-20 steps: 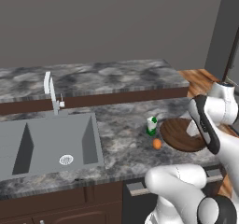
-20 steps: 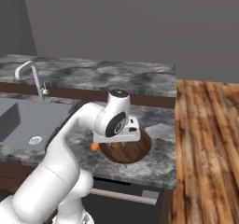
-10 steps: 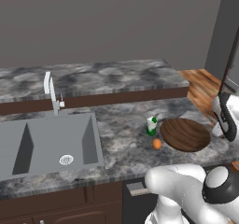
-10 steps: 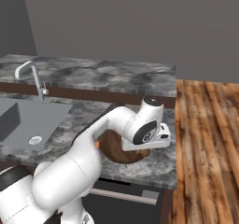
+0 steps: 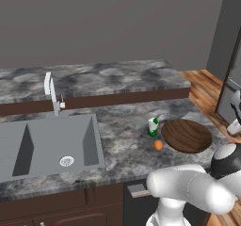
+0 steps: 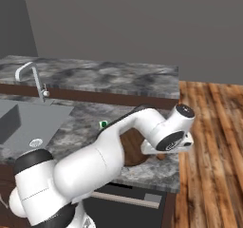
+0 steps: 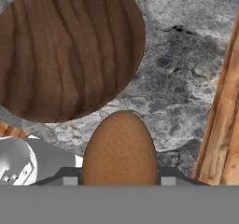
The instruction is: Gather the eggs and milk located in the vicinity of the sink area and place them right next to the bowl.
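From my left base cam I get the whole counter: sink with the faucet on the left, milk standing upright just left of the bowl, and the orange egg lying on the stone right by the bowl's near-left rim. The right base cam hides much of that behind the arm; there I catch the sink and faucet, a sliver of the milk, part of the bowl, and the wrist hanging over the counter's right end, near the wood floor.

The hand cam is what gives me the brown egg. It sits dead centre at the bottom of that view, right where the gripper fingers come up, and the jaws look pinched on it from either side. Its long axis runs along the gripper's line of sight, narrow end pointing away from the hand. Beyond it is counter, with the bowl close by up-left.
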Robot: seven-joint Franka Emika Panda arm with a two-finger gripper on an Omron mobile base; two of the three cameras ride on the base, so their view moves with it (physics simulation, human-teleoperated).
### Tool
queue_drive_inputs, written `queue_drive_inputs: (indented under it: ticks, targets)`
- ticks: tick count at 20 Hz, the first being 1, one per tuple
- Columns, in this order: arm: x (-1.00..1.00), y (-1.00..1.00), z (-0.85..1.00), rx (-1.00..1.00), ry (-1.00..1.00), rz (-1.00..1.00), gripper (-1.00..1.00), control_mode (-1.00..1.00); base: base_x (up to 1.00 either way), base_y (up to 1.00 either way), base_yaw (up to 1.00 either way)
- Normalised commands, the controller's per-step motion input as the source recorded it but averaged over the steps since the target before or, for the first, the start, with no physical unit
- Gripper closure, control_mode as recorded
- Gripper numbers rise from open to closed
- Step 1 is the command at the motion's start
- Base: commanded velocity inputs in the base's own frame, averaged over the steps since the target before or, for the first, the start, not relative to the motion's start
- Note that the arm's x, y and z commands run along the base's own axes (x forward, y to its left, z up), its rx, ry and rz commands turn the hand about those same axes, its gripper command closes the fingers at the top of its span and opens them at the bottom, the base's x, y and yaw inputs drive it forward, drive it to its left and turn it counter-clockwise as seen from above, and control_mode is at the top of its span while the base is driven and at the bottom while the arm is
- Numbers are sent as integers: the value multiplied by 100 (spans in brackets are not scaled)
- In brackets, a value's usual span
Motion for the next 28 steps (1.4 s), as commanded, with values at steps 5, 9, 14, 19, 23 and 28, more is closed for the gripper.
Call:
queue_drive_inputs:
  ticks: [5,9,14,19,23,28]
  targets:
    - [0,-4,-27,14,-14,8,100,-100,0,0,0]
    - [0,0,-27,6,-6,14,100,-100,0,0,0]
    - [0,1,-2,0,0,19,100,-100,0,0,0]
    - [0,4,-13,0,0,17,100,-100,0,0,0]
    - [2,12,-36,-1,0,11,100,-100,0,0,0]
    - [4,1,-24,-6,0,7,100,-100,0,0,0]
